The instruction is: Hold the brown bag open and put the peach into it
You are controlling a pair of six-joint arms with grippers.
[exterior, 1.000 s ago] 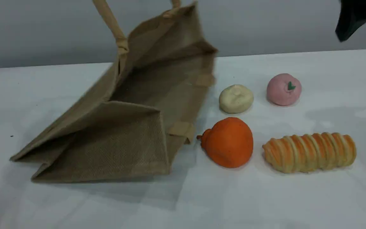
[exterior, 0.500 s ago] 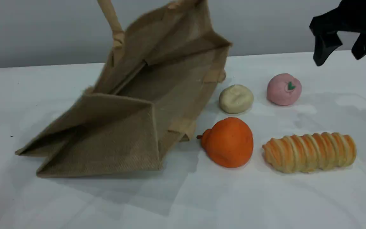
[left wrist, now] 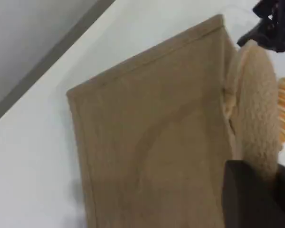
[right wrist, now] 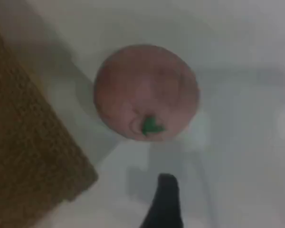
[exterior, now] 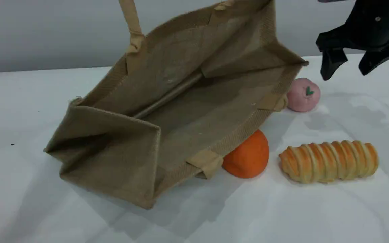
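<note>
The brown bag (exterior: 181,111) hangs tilted from one handle (exterior: 132,23) that runs out of the scene view's top edge, with its mouth gaping toward the right. In the left wrist view my left gripper (left wrist: 266,178) is shut on that thick handle (left wrist: 256,95), with the bag's flat side (left wrist: 152,142) below it. The pale pink peach (exterior: 303,95) with its green leaf mark rests on the table just past the bag's right rim. My right gripper (exterior: 347,69) hovers open above and to the right of the peach. The peach (right wrist: 146,92) sits just beyond my right gripper's fingertip (right wrist: 164,202).
An orange pear-shaped fruit (exterior: 250,157) lies half under the bag's front rim. A striped bread roll (exterior: 329,162) lies to its right. The white table (exterior: 282,209) ends at a grey wall behind. A corner of the bag (right wrist: 28,142) fills the right wrist view's left side.
The bag has swung up and to the right, covering the cream lump and part of the orange fruit. My right gripper has come down and leftward toward the peach.
</note>
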